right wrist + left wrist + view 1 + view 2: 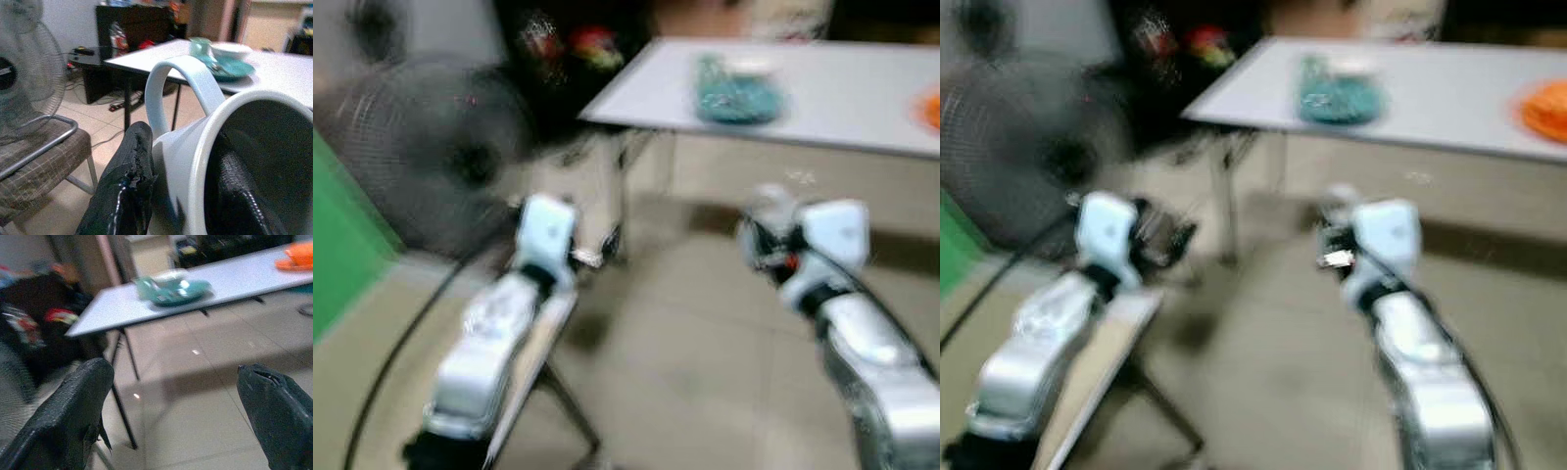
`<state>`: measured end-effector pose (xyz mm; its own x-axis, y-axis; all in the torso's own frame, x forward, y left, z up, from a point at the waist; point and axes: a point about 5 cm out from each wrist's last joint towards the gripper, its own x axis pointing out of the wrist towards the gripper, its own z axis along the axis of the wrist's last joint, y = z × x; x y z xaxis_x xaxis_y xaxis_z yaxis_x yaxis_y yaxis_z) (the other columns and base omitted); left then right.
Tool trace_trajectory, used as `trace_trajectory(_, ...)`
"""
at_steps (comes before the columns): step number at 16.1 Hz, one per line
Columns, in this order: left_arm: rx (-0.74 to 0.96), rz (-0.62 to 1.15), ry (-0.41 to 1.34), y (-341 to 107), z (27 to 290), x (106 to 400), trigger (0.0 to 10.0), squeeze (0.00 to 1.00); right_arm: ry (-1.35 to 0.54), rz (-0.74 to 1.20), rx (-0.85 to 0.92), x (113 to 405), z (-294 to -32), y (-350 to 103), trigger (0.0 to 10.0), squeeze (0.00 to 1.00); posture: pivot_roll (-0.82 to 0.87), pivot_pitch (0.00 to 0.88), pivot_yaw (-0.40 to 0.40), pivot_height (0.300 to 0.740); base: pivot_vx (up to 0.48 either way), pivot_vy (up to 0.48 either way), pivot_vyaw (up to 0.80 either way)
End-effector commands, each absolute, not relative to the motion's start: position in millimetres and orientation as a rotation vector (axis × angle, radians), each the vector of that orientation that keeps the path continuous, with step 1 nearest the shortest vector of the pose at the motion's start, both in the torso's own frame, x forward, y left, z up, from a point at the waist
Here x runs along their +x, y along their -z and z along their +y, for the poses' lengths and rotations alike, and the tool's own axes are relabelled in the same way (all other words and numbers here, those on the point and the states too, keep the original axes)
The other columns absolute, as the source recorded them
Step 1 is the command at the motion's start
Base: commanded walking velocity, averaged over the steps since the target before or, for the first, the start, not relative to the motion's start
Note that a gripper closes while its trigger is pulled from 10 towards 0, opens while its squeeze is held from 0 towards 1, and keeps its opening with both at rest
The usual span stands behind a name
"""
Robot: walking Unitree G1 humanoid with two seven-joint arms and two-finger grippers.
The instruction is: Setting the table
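My right gripper (pixel 183 156) is shut on a pale blue-white mug (pixel 234 142), with one black finger (pixel 132 166) against its outer wall below the handle and the other inside the cup. My left gripper (pixel 176 377) is open and holds nothing, its fingers (pixel 73 411) wide apart over the tiled floor. Ahead stands a white folding table (pixel 842 98) with a teal plate, bowl and cup set (pixel 736 93) on it. An orange dish (pixel 1542 108) sits towards the table's right end. Both arms are held out low, short of the table; the head views are blurred.
A large standing fan (pixel 421 147) is at the left, with a green surface (pixel 337 235) beside it. A metal-framed chair with a checked seat (pixel 34 147) stands close by. A dark cabinet with clutter (pixel 132 24) stands behind the table's left corner. Tiled floor (pixel 705 343) lies between me and the table.
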<state>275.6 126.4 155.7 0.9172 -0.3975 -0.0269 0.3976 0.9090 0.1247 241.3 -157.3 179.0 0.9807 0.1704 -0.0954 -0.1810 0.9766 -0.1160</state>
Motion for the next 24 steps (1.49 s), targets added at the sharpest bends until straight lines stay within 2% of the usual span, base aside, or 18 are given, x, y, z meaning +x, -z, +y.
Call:
trace_trajectory(1,0.126,-0.023,0.425,-161.4,121.4,277.2,10.0,0.00,-0.156,0.066,-0.141,241.8,-162.6,-183.7,10.0,0.00,-0.06,0.000,0.094,0.740,0.311,0.000,-0.80)
trace_trajectory(8,0.145,-0.026,0.439,-162.2,121.8,281.6,10.0,0.00,-0.110,0.054,-0.159,243.7,-167.2,-185.7,10.0,0.00,-0.07,0.000,0.103,0.740,0.310,0.000,-0.11)
trace_trajectory(13,0.145,-0.014,0.428,-158.4,125.0,279.2,10.0,0.00,-0.063,0.033,-0.246,244.9,-174.2,-185.9,10.0,0.00,-0.07,0.000,0.100,0.740,0.310,0.000,0.00)
trace_trajectory(16,0.140,-0.015,0.427,-158.8,123.4,277.9,10.0,0.00,-0.098,0.032,-0.232,246.6,-171.6,-184.8,10.0,0.00,-0.05,0.000,0.092,0.740,0.310,0.000,0.00)
trace_trajectory(18,0.148,-0.009,0.422,-157.4,126.1,276.9,10.0,0.00,-0.109,0.033,-0.173,244.8,-169.5,-185.1,10.0,0.00,-0.05,0.000,0.097,0.740,0.311,0.000,-0.69)
trace_trajectory(22,0.146,-0.006,0.425,-156.6,125.6,277.0,10.0,0.00,-0.103,0.034,-0.182,242.8,-171.1,-184.6,10.0,0.00,-0.06,0.000,0.102,0.740,0.308,0.000,-0.80)
trace_trajectory(24,0.145,-0.006,0.430,-156.8,124.6,276.9,10.0,0.00,-0.105,0.026,-0.174,242.3,-171.1,-185.2,10.0,0.00,-0.06,0.000,0.103,0.740,0.309,0.000,0.00)
